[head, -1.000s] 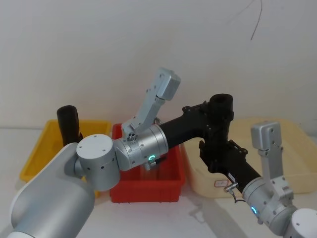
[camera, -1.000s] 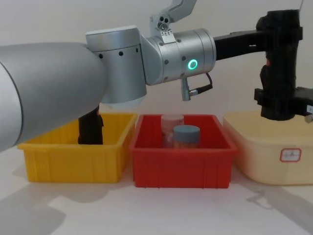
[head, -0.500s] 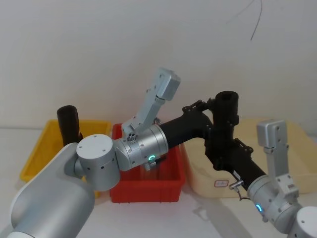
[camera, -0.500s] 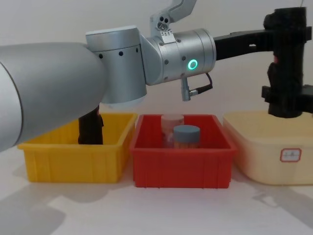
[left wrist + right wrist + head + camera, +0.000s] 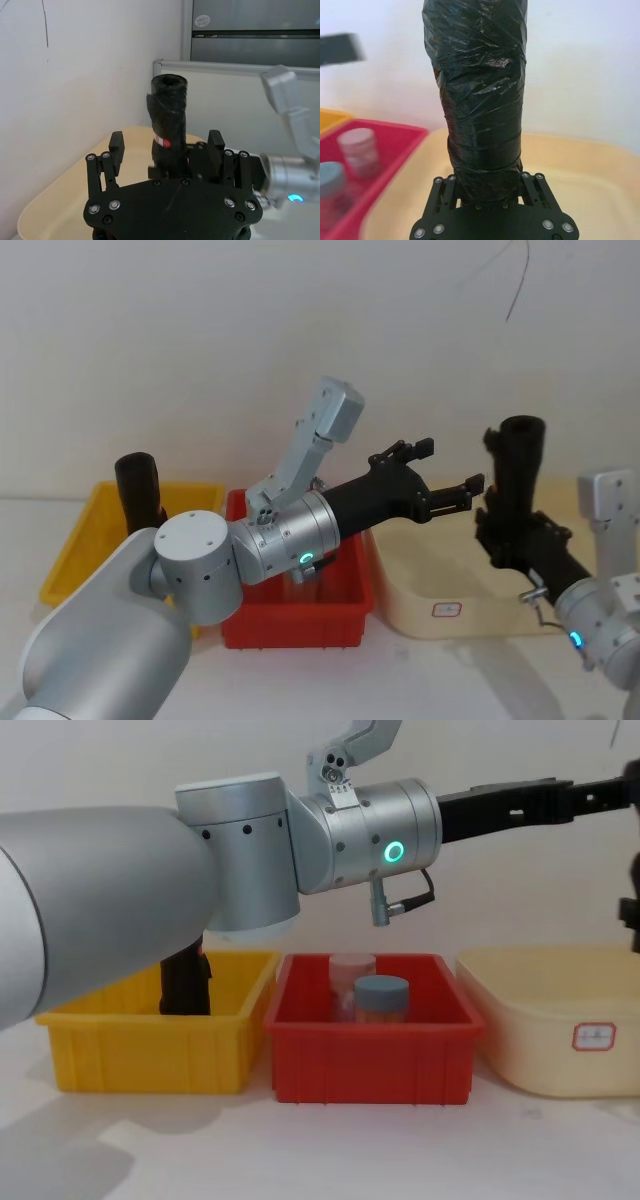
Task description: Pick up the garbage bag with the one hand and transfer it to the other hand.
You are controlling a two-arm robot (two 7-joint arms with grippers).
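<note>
Rightward goes the garbage bag roll [image 5: 520, 462], now upright at the right of the head view, clamped low by the right gripper [image 5: 512, 525]. The left gripper [image 5: 449, 466] (spread wide, empty) stays at centre. The handover looks done.

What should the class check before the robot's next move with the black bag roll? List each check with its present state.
1. Right gripper shut on the bag roll: ok.
2. Left gripper open, holding nothing: ok.
3. Gap between the left gripper and the roll, in the head view: ok.
4. Roll upright in the grip: ok.
5. Roll held over the cream tub: ok.
6. Grip firm enough not to slip: cannot tell.
</note>
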